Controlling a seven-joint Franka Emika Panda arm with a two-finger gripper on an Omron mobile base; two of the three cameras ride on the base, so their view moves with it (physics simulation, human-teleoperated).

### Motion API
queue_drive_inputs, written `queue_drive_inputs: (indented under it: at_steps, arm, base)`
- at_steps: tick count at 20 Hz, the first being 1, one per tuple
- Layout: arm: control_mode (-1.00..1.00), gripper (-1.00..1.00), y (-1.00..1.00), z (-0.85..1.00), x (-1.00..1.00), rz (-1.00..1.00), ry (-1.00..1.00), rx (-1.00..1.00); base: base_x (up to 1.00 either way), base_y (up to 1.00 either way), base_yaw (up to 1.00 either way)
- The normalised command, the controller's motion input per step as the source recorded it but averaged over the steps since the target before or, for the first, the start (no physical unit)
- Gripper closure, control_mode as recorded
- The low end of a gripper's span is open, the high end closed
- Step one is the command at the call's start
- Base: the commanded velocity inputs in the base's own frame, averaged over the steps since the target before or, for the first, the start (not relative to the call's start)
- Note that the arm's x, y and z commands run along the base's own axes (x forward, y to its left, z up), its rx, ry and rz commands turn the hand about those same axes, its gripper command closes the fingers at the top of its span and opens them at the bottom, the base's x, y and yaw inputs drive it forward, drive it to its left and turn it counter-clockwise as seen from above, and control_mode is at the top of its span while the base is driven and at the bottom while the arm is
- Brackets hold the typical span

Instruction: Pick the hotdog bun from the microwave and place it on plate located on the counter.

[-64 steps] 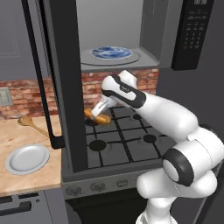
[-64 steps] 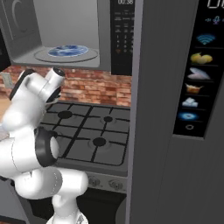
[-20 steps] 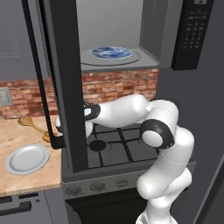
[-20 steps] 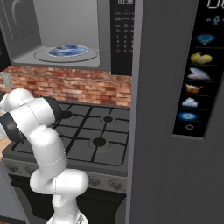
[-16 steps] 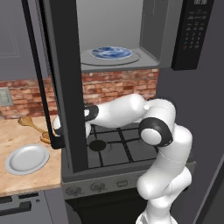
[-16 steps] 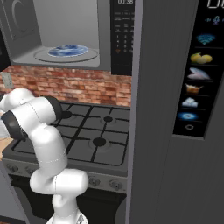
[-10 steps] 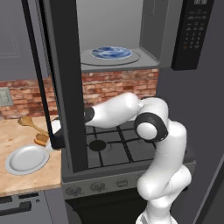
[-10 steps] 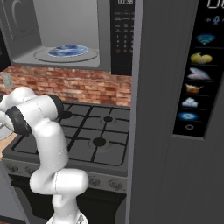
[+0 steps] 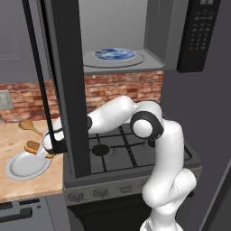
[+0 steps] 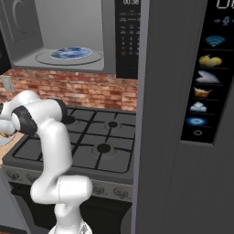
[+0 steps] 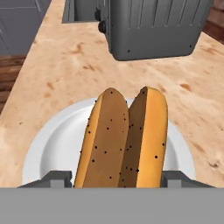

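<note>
The claw [image 11: 117,181] is gripping the hotdog bun [image 11: 122,138] lengthwise over the plate [image 11: 52,144], inside its rim, bench [image 11: 65,65] lying open around.

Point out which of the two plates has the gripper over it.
The plain grey-white plate on the wooden counter: the gripper holds the hotdog bun over it. The blue patterned plate sits up in the microwave.

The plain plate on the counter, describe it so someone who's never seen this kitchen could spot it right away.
Find the tan wood-grain counter left of the black gas stove. Near its front edge lies the plate, under the hotdog bun. It is plain grey-white, unlike the blue patterned plate up in the microwave.
</note>
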Motion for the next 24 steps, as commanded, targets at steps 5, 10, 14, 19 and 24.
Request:
queue_drive_inputs:
  at_steps: [5,10,14,19,24]
  arm:
    - [-1.00,1.00,0.39,-0.20,0.00,0.00,0.00,0.00]
    - [-1.00,1.00,0.28,-0.28,0.00,0.00,0.00,0.00]
    - [-1.00,1.00,0.15,-0.16,0.01,0.00,0.00,0.00]
    - [-1.00,1.00,0.00,-0.01,0.08,0.00,0.00,0.00]
    - [-1.00,-1.00,0.00,0.00,0.11,0.00,0.00,0.00]
  base:
    - [0.00,0.00,0.00]
    - [0.00,0.00,0.00]
    - [0.00,0.00,0.00]
    - [0.00,0.00,0.00]
    - [0.00,0.00,0.00]
